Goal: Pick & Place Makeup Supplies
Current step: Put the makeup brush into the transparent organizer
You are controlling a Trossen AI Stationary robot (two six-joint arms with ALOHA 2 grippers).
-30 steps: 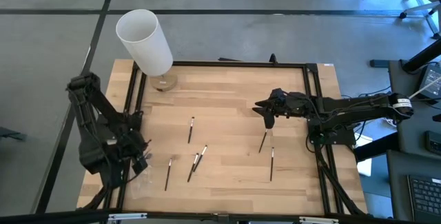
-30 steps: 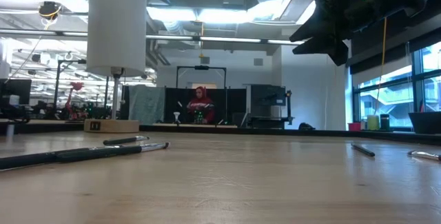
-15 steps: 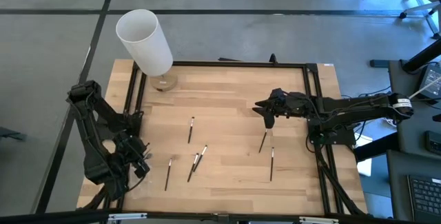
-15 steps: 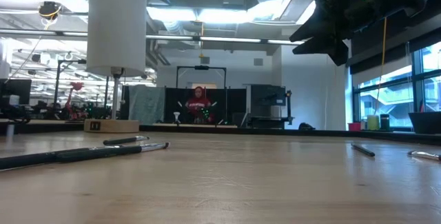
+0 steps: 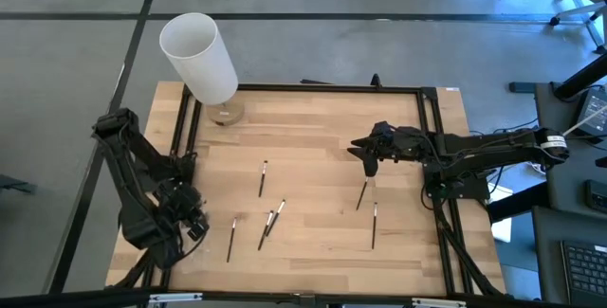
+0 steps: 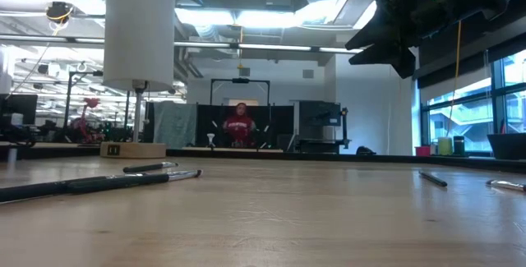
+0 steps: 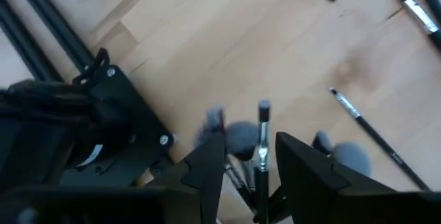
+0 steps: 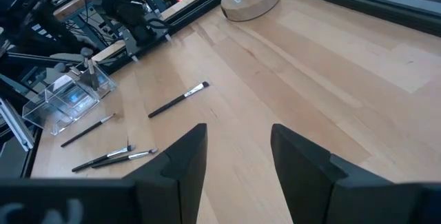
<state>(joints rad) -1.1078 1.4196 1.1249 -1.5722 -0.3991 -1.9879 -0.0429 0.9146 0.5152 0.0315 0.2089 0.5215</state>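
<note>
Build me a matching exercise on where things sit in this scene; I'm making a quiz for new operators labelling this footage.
Things:
1. white cylinder
2. right gripper
3. left gripper
4. crossed pair of brushes

Places or states:
A. at the table's left edge, by the clear box
B. lying flat near the middle of the table
C. on a stand at the far left corner
D. raised over the table's right half, fingers apart

Pairs: 1-C, 2-D, 3-A, 4-B
</note>
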